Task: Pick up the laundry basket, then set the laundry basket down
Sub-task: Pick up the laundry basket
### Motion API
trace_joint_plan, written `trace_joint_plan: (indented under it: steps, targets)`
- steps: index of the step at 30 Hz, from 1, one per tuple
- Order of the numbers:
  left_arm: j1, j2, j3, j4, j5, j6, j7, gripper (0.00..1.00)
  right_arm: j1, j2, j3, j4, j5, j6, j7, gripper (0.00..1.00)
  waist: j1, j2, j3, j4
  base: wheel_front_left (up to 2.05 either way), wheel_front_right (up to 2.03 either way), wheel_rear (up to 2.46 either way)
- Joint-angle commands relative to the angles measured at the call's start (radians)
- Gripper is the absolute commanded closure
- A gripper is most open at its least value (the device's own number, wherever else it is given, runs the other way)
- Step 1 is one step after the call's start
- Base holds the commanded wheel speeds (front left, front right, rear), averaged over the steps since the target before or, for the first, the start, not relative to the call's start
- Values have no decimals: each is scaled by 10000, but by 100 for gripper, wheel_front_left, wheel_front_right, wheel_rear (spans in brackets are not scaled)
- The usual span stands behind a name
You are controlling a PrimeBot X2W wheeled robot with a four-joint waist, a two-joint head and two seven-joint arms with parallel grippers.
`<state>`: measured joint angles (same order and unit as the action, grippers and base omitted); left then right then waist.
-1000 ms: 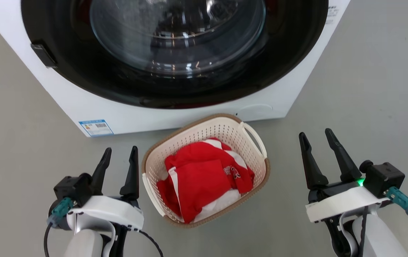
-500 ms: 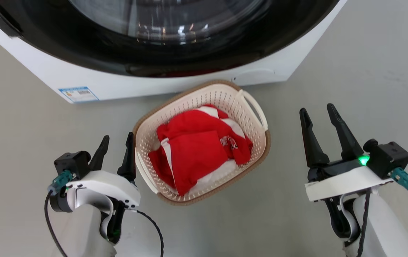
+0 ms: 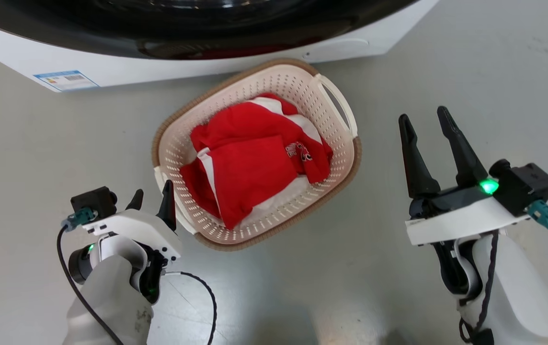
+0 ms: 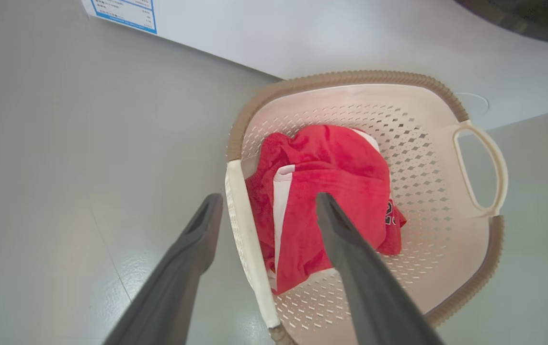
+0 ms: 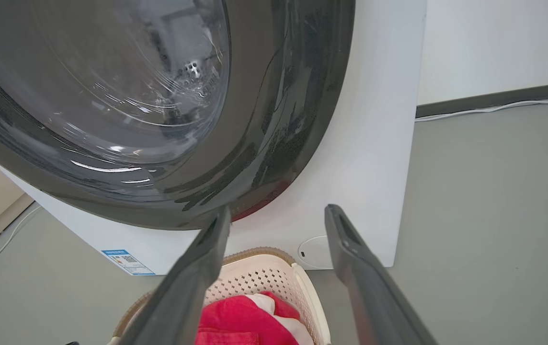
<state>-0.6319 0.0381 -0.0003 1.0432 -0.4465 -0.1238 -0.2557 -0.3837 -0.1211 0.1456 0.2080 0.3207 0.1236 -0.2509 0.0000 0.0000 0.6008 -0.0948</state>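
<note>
Left gripper (image 3: pixel 153 189), jaws apart & empty, lines up astride the near handle (image 4: pixel 245 230) of the laundry basket (image 3: pixel 298 81), which sits just ahead-right of it by the washer (image 3: pixel 159 72). Right gripper (image 3: pixel 422 113), open too, hangs well clear. Best approach: drop lower, clamp handle squarely, avoid the red garment (image 3: pixel 255 158).

Blue-edged sticker (image 3: pixel 65 80) on washer (image 3: pixel 125 67) front: print too small to read. Emblem (image 3: pixel 299 151) on red garment (image 3: pixel 250 167): illegible.
</note>
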Motion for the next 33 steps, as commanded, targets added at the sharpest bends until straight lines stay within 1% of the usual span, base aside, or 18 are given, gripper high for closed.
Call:
trace_joint_plan:
  steps: [1, 6, 9, 16, 23, 31, 32, 33]
  targets:
    - [-214, 306, 160, 165, -110, -65, -61, 0, -112, 68, 265, -257, 81, 71, -109, 0, 0, 0, 278, -188, 0, 0, 0]
    - [-810, 585, 178, 1309, -321, -67, -48, 0, -313, 141, 337, -301, 107, 71, -109, 0, 0, 0, 760, -417, 0, 0, 0]
    - [-1151, 667, 160, 1736, -473, -67, 15, 0, -443, 172, 402, -309, 129, 71, -109, 0, 0, 0, 1036, -533, 0, 0, 0]
    - [-1586, 890, -98, 2138, -650, -68, 392, 0, -600, 283, 508, -303, 177, 71, -109, 0, 0, 0, 1529, -710, 0, 0, 0]
    - [-1814, 960, -198, 2306, -794, -68, 753, 0, -674, 361, 542, -316, 205, 71, -109, 0, 0, 0, 1784, -791, 0, 0, 0]
    - [-1978, 1013, -271, 2407, -903, -68, 887, 0, -741, 421, 573, -298, 213, 71, -109, 0, 0, 0, 1903, -847, 0, 0, 0]
    - [-1986, 1019, -280, 2414, -913, -68, 895, 1, -747, 429, 583, -286, 217, 71, -109, 0, 0, 0, 1904, -854, 0, 0, 0]
    - [-1990, 1025, -291, 2421, -920, -68, 908, 9, -755, 435, 594, -273, 222, 71, -109, 0, 0, 0, 1904, -860, 0, 0, 0]
